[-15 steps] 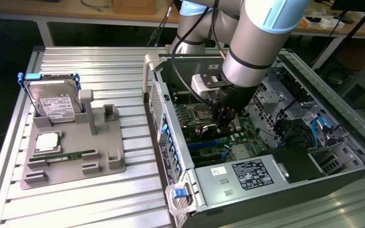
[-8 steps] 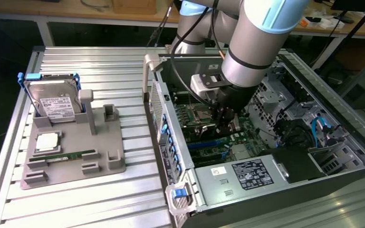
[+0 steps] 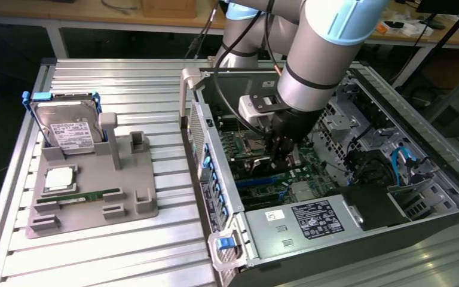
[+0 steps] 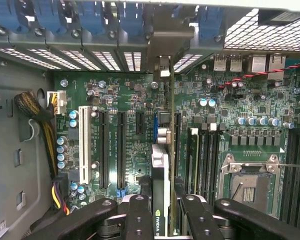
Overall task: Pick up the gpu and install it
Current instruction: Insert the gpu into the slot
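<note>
In the exterior view, the robot arm (image 3: 325, 54) reaches down from the top of the frame into an open computer case (image 3: 213, 173) that lies on its side at the exterior view's right. The gripper (image 3: 281, 156) is low inside the case, just above the green motherboard (image 3: 253, 182), near the middle of the frame. At the exterior view's left, on the slatted metal table (image 3: 134, 257), sits a grey tray (image 3: 94, 212). It holds a hard drive (image 3: 70, 128) standing upright, a processor chip (image 3: 60, 179) lying flat, and a memory stick (image 3: 90, 196) lying in front of the chip.

In the wrist view, the black fingers (image 4: 139, 217) are closed on the gpu (image 4: 160, 170) from both sides. The card is seen edge-on, standing upright over the motherboard (image 4: 130, 130). It runs between the long black expansion slots (image 4: 121, 150) and the memory slots (image 4: 205, 160), with its far end towards the case's rear wall, by the blue clips (image 4: 90, 20). The empty processor socket (image 4: 250, 187) lies beyond the memory slots.
</note>
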You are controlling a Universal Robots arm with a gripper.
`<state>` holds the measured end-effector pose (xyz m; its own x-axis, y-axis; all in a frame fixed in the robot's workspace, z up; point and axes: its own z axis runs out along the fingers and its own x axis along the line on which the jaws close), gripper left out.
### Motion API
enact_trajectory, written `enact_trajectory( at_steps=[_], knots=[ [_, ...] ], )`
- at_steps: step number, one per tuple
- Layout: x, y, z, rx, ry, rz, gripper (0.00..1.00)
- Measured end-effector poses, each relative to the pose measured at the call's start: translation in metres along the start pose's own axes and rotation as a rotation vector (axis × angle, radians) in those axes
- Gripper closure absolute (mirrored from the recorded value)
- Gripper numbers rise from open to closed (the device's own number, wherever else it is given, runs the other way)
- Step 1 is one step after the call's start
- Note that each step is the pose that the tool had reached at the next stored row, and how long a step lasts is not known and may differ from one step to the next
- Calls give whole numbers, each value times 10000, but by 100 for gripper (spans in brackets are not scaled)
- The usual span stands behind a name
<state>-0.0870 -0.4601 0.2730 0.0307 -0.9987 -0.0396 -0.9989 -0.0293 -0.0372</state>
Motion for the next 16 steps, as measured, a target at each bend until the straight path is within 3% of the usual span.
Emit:
enact_trajectory(
  at_steps=[16],
  knots=[
    [2, 7, 33, -22, -29, 2, 73]
  ],
)
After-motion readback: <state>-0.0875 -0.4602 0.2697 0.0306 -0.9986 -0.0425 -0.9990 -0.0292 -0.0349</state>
